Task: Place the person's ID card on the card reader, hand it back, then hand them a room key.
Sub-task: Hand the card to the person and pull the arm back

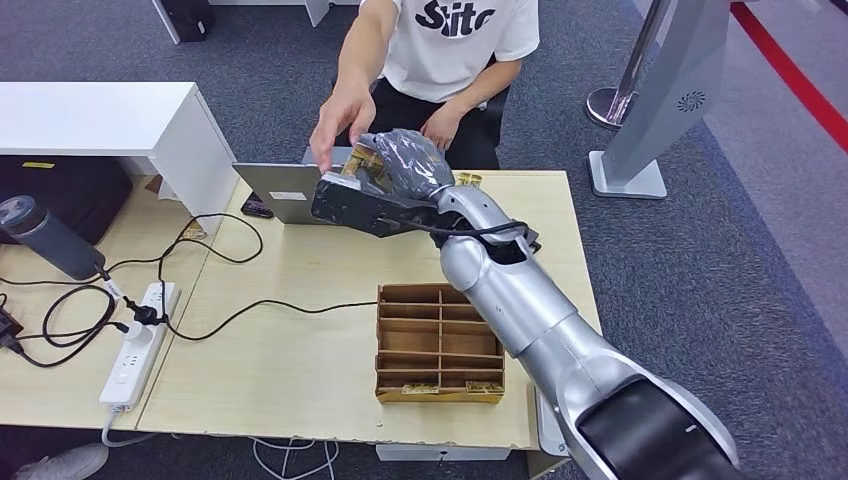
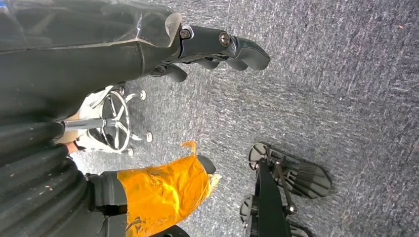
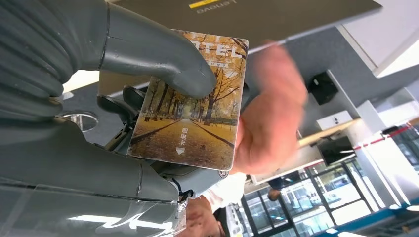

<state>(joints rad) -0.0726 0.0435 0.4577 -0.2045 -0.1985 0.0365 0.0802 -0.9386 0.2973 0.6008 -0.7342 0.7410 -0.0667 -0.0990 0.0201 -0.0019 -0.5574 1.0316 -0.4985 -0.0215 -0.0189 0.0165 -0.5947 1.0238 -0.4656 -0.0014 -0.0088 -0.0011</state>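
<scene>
My right hand (image 1: 385, 185) reaches across the table toward the seated person and pinches a room key card (image 3: 192, 103) printed with autumn trees under its thumb (image 3: 163, 59). The card's edge (image 1: 358, 163) peeks out above the hand. The person's hand (image 1: 338, 118) hovers right beside the card; in the right wrist view that hand (image 3: 269, 108), blurred, is at the card's far edge, and contact is unclear. My left hand (image 2: 217, 49) hangs over the carpet with fingers curled and nothing in them.
A wooden divided card box (image 1: 440, 342) stands on the table (image 1: 290, 370) near its front edge. A grey laptop (image 1: 285, 190) sits at the back. A power strip (image 1: 135, 345) with cables and a dark bottle (image 1: 45, 235) lie to the left.
</scene>
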